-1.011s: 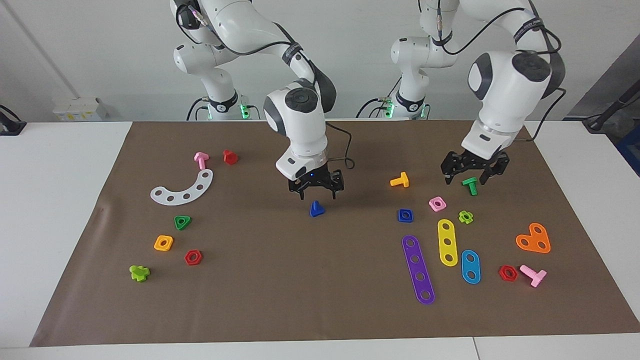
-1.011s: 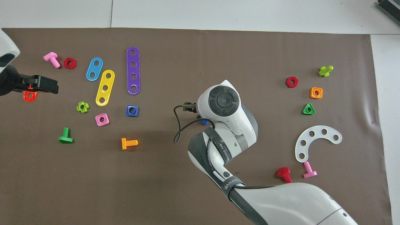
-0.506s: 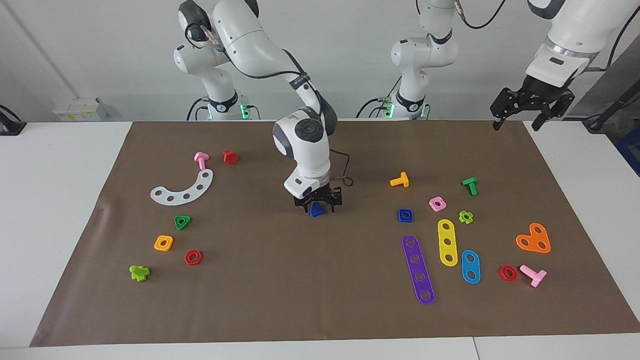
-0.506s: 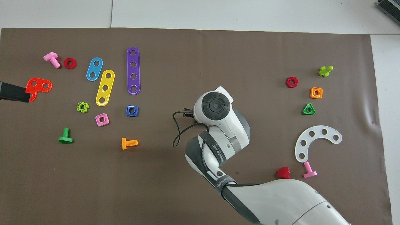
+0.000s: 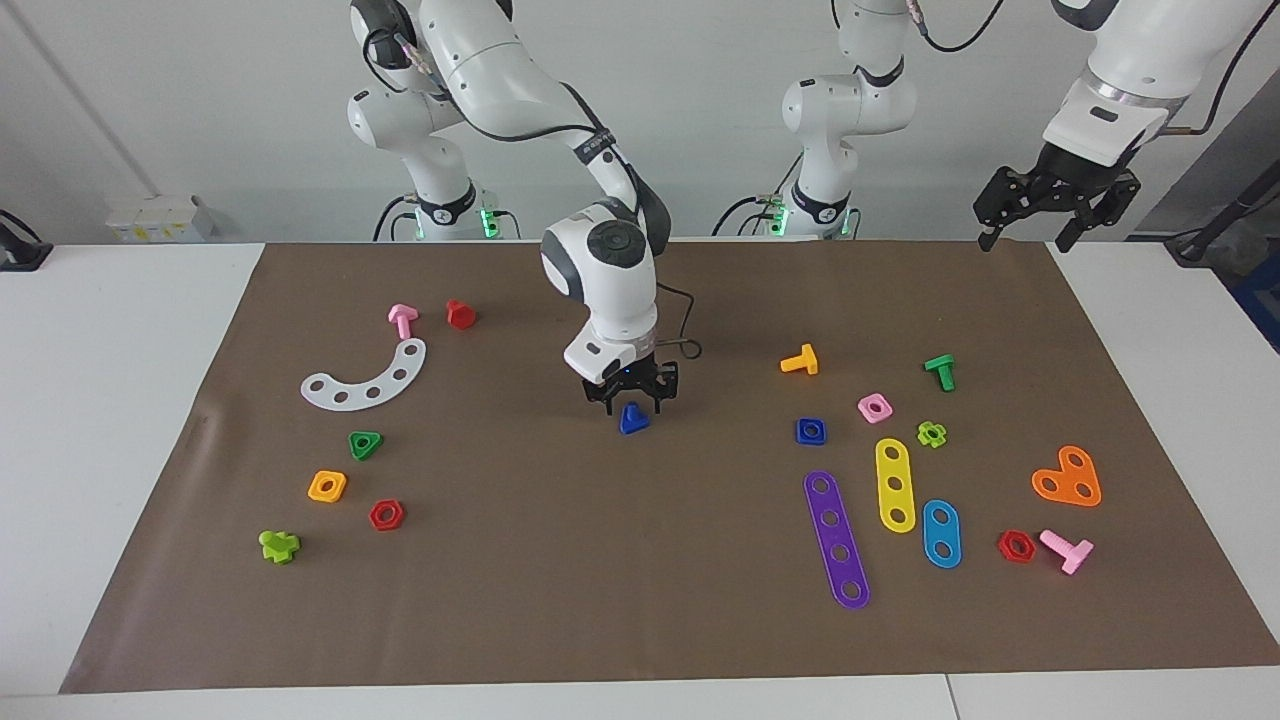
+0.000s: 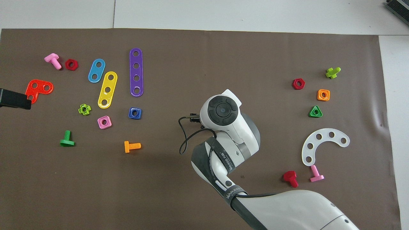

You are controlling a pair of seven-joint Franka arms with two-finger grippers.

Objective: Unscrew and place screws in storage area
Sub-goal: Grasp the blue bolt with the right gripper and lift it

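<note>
Now the dark-blue bolt (image 5: 633,418) sits under the right claw (image 5: 631,398).

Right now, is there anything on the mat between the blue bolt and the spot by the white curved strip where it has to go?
Nothing visible blocks it. The blue bolt sits under the right gripper; bare mat runs from there to the white curved strip. The red bolt lies nearer the robots, off that line.

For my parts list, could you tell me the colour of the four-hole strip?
Purple four-hole strip, clearest in the overhead view.
</note>
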